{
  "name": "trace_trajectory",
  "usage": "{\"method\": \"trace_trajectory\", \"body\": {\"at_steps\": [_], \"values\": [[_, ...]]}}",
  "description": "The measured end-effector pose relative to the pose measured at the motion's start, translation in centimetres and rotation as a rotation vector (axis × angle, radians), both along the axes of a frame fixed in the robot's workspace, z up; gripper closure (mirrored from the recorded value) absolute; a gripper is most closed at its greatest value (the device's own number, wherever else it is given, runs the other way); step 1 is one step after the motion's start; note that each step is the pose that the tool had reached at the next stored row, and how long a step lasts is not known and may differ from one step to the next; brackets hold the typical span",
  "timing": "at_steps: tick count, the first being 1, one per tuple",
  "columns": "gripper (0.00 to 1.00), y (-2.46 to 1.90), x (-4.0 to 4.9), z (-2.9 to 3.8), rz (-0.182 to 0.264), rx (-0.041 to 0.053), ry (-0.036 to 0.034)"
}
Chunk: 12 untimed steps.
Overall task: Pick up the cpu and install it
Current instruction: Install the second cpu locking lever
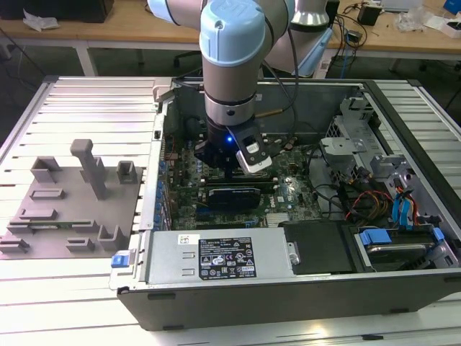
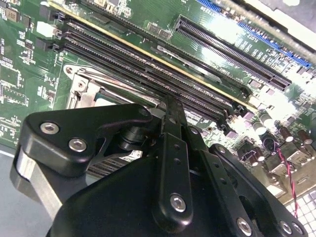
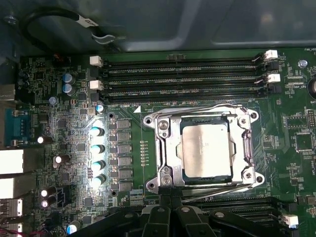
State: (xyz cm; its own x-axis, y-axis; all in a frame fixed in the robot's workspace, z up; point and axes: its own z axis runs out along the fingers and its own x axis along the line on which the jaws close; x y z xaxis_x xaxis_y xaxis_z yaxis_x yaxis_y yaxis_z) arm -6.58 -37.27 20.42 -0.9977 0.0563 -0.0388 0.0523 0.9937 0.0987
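Observation:
The cpu (image 3: 205,148), a flat square chip with a silver-grey top, lies flat inside the metal socket frame (image 3: 163,148) on the green motherboard (image 3: 74,98). In the first wrist view my gripper (image 3: 169,213) sits just off the socket's edge, its black fingers close together with nothing between them. The second wrist view looks past the black linkage of the gripper (image 2: 170,106) to the socket corner (image 2: 79,86) below it. In the exterior view the gripper (image 1: 229,169) hangs low inside the open computer case (image 1: 288,288), over the board.
Memory slots (image 3: 182,79) run along one side of the socket, and capacitors (image 3: 98,148) stand on another. The exterior view shows a grey fixture block (image 1: 65,194) at its left, the power supply (image 1: 216,256) in front, and drive bays with cables (image 1: 403,209) at its right.

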Motion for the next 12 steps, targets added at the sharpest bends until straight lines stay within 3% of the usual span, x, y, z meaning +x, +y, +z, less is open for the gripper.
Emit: {"method": "trace_trajectory", "body": {"at_steps": [12], "values": [[0.89,-0.12,0.01,0.18,0.000,0.0045,0.0000]]}}
